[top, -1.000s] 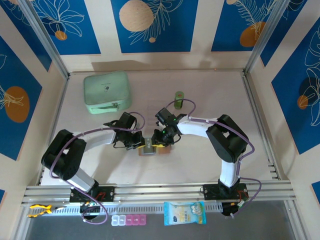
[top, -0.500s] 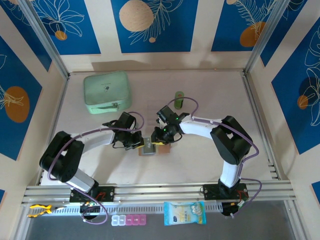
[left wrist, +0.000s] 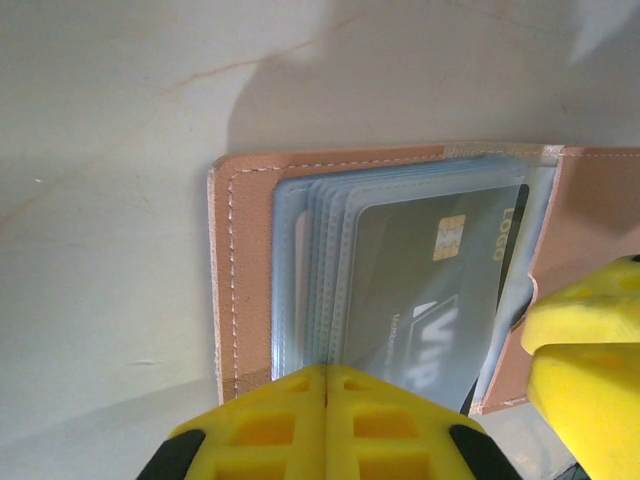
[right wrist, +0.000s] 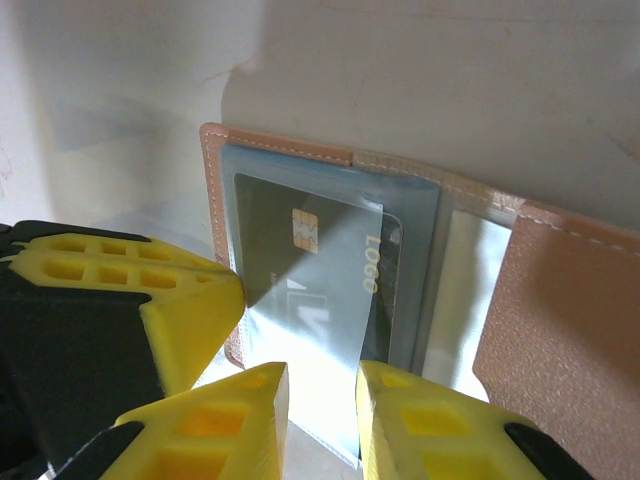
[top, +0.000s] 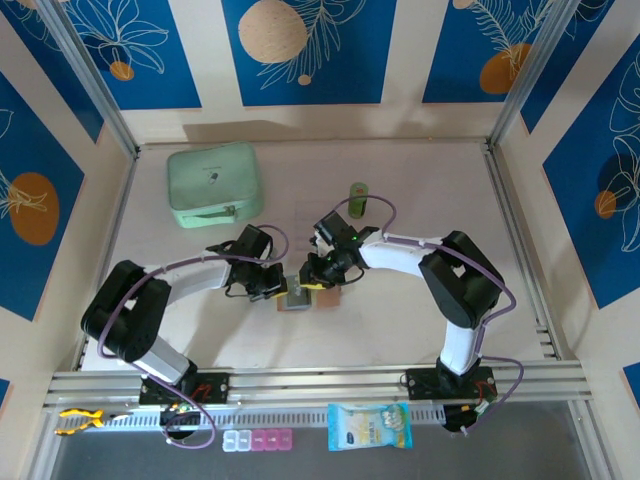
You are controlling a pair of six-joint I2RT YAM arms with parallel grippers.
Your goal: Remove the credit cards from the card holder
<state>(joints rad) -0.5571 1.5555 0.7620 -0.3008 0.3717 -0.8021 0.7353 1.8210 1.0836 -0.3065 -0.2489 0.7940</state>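
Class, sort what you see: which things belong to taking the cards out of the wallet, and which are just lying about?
Job in hand:
wallet
dark card in its clear sleeve

Lying about:
green case
green cylinder
snack packet
pill box

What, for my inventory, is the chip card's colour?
Dark grey card; clearest in the left wrist view.

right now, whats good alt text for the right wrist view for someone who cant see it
An open tan card holder lies on a pale table, a dark grey credit card with a gold chip showing through its clear sleeve. The right hand, yellow fingers apart, straddles the sleeve's bottom edge.
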